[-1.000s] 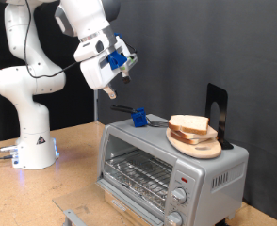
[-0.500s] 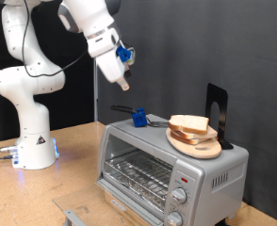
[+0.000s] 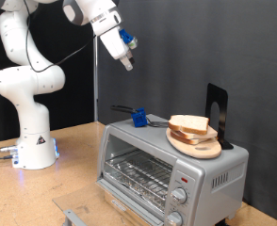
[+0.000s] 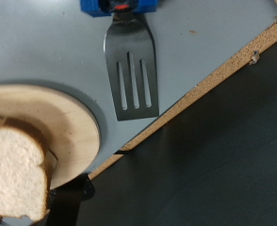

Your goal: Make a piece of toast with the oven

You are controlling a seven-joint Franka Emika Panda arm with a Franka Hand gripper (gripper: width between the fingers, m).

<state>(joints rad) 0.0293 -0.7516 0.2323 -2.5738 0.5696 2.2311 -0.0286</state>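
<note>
Arm pose: white Franka arm reared up from its base on the wooden desk point(image 3: 73, 155), upper links bent over toward the exterior view's top, wrist tilted down and toward the exterior view's right.
Gripper: white hand with blue fittings point(image 3: 127, 64), high in the air, well above the small boxy silver toaster oven point(image 3: 167, 169) and off toward the exterior view's left of its top.
Jaws: open, but cannot tell how far apart; too small in the exterior view, out of sight in the wrist view; nothing seen between them.
Piece of toast: pale white square bread slice with light brown crust point(image 3: 188, 124), lying on the round wooden plate point(image 3: 197, 143), which sits on the oven's flat roof toward the exterior view's right; seen from above in the wrist view point(image 4: 16, 174), overlapping the plate's rim.
Spatula: dark slotted metal blade with blue handle point(image 4: 131, 80), flat on the oven's roof, just beside the plate, apart from the bread.
Oven: glass door open, folded down, wire rack visible inside, two round knobs and a red light on the front panel at the exterior view's right.
Black stand: upright dark panel point(image 3: 217, 113) on the oven's roof behind the plate.
</note>
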